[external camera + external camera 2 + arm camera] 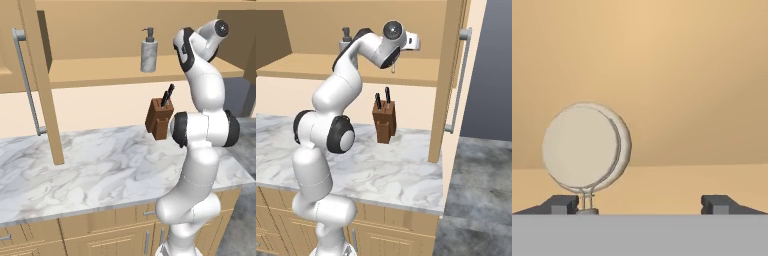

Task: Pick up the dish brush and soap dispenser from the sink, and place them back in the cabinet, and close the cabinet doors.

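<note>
In the left base view, the grey-white marbled soap dispenser [148,51] with its dark pump top stands upright on the shelf of the light tan wooden wall cabinet [120,70]. A tall tan cabinet door [42,80] with a long silver bar handle hangs open at the left. A brown wooden knife block [160,117] sits on the white marble counter [90,170].

In the right base view, the white arm reaches into the cabinet [311,65]; the other door [448,85] stands open at the right.

In the hand view, the gripper [641,204] is released, its fingertips [562,204] spread wide. The dish brush [586,147], round cream head facing the camera, stands just beside one fingertip.
</note>
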### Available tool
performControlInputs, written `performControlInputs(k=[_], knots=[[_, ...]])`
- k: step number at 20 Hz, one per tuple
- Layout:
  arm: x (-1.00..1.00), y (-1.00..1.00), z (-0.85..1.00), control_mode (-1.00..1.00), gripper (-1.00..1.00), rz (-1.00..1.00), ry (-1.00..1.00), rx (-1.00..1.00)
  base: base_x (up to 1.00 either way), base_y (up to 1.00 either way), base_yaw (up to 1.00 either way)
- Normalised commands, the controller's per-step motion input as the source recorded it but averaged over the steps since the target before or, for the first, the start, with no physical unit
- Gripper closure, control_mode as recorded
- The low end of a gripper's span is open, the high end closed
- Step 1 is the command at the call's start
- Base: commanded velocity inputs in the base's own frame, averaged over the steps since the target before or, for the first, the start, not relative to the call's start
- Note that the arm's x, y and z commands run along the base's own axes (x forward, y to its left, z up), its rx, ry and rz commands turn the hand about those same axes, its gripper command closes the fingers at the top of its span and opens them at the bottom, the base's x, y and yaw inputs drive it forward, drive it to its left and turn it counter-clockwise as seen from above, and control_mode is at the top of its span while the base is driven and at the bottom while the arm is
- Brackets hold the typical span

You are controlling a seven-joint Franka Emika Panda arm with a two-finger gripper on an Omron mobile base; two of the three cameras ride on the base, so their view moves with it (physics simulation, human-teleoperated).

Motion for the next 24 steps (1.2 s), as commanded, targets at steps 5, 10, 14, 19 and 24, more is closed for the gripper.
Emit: performControlInputs(k=[5,10,14,19,24], knots=[[0.0,0.0,-0.16,-1.0,-1.0,0.0,0.0,0.0,0.0,0.0,0.0],[0.0,0.0,-0.15,-1.0,-1.0,0.01,0.0,0.0,0.0,0.0,0.0],[-0.04,0.0,-0.1,-1.0,-1.0,0.01,0.0,0.0,0.0,0.0,0.0],[-0.25,0.0,-0.03,-1.0,-1.0,0.0,-0.01,0.0,0.0,0.0,0.0],[-0.44,0.0,0.0,-1.0,-1.0,0.0,-0.05,0.0,0.0,0.0,0.0]])
